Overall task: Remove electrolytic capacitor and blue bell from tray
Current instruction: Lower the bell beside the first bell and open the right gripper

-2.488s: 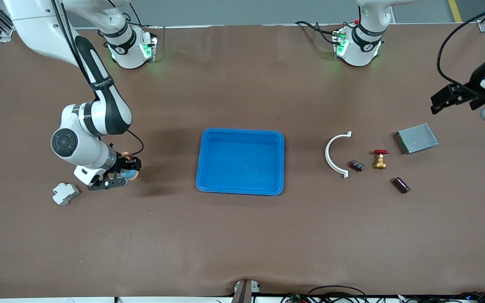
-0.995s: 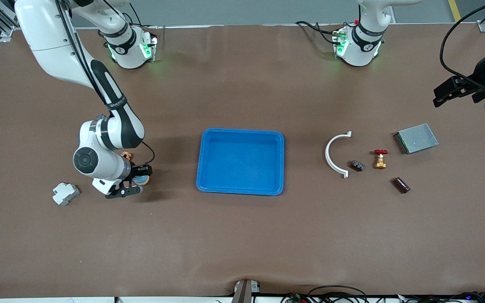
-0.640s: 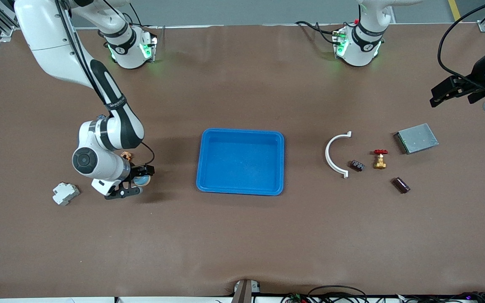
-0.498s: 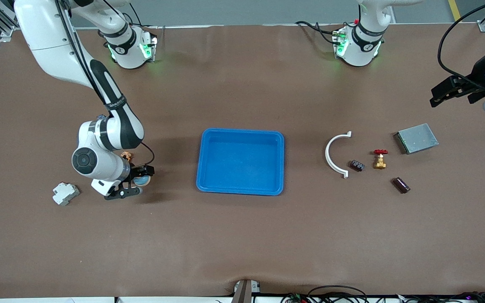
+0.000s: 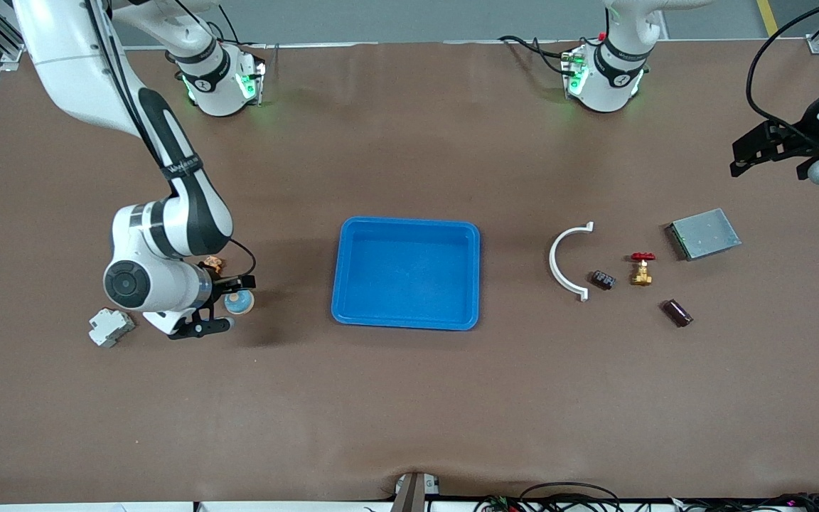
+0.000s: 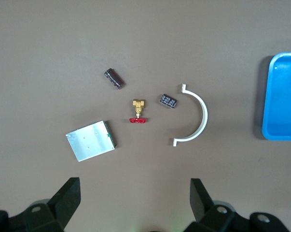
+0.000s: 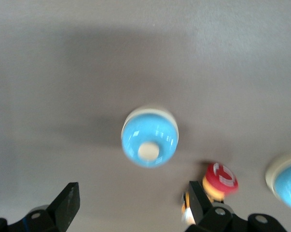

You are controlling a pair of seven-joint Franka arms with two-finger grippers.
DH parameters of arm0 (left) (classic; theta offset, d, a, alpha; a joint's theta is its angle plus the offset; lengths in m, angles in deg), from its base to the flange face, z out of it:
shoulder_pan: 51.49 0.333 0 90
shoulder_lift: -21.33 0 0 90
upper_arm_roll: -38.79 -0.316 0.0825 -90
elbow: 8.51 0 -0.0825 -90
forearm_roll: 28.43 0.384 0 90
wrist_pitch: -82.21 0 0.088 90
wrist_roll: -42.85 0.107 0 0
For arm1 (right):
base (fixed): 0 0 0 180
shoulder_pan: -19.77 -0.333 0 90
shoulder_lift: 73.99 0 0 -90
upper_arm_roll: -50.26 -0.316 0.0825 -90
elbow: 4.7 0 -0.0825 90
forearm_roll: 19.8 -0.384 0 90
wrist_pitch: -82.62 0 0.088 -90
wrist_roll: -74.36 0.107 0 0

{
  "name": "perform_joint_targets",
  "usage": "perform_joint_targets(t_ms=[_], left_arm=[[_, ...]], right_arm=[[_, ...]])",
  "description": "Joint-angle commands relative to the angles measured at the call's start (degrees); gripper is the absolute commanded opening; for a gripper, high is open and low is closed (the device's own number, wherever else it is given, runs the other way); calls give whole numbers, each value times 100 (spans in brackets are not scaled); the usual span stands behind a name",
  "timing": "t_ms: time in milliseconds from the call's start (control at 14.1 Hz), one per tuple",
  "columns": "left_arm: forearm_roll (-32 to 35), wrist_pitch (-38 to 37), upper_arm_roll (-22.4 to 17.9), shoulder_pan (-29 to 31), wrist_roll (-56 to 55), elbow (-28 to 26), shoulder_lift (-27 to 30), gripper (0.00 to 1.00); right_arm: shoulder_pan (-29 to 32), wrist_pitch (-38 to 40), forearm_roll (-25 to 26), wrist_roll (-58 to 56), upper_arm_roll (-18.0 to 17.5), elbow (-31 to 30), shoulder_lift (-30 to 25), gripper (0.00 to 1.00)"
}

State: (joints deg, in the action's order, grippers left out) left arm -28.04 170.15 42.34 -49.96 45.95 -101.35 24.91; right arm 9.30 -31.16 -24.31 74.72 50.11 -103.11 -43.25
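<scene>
The bell (image 5: 239,301), a blue dome with a white rim, sits on the table between the blue tray (image 5: 407,321) and the right arm's end. My right gripper (image 5: 221,306) is low beside it and open, holding nothing. In the right wrist view the bell (image 7: 149,137) lies clear of the open right gripper (image 7: 133,198). The capacitor (image 5: 677,313), a dark cylinder, lies toward the left arm's end; it also shows in the left wrist view (image 6: 114,78). My left gripper (image 5: 765,149) hangs open and empty, high over that end, and its own view shows the gripper (image 6: 134,191) empty.
Near the capacitor lie a small dark component (image 5: 601,279), a brass valve with a red handle (image 5: 641,269), a white curved clip (image 5: 559,263) and a grey metal box (image 5: 703,233). A white breaker block (image 5: 111,327) and a small toy figure with a red end (image 7: 221,178) lie by the right gripper.
My right gripper has opened and let go of the bell, which stays on the table. That arm has moved only a little. The left arm has barely shifted.
</scene>
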Motion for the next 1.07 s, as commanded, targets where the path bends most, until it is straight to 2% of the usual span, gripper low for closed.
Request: perform_joint_targets(t_ms=[0,284,427,782,995], left_arm=[[-4,-49,-4,128,209,108,-15,100],[83,-32,31,49,148,178,-76,100],[391,-32,93,5,191,187,-68,100],[251,-67,119,31,226,257,-24,100],[242,-154,479,58,130,257,3,100]], right_arm=[[-147,540,3,403,-2,59,-418,100],[-244,1137,47,606,-2,77,-884,100],[-227,1576,74,598,24,216,-1122,100],[-104,3140,170,598,173,1260,-1307,100],[-95,3581,486,527,287,1562,-1640,100]])
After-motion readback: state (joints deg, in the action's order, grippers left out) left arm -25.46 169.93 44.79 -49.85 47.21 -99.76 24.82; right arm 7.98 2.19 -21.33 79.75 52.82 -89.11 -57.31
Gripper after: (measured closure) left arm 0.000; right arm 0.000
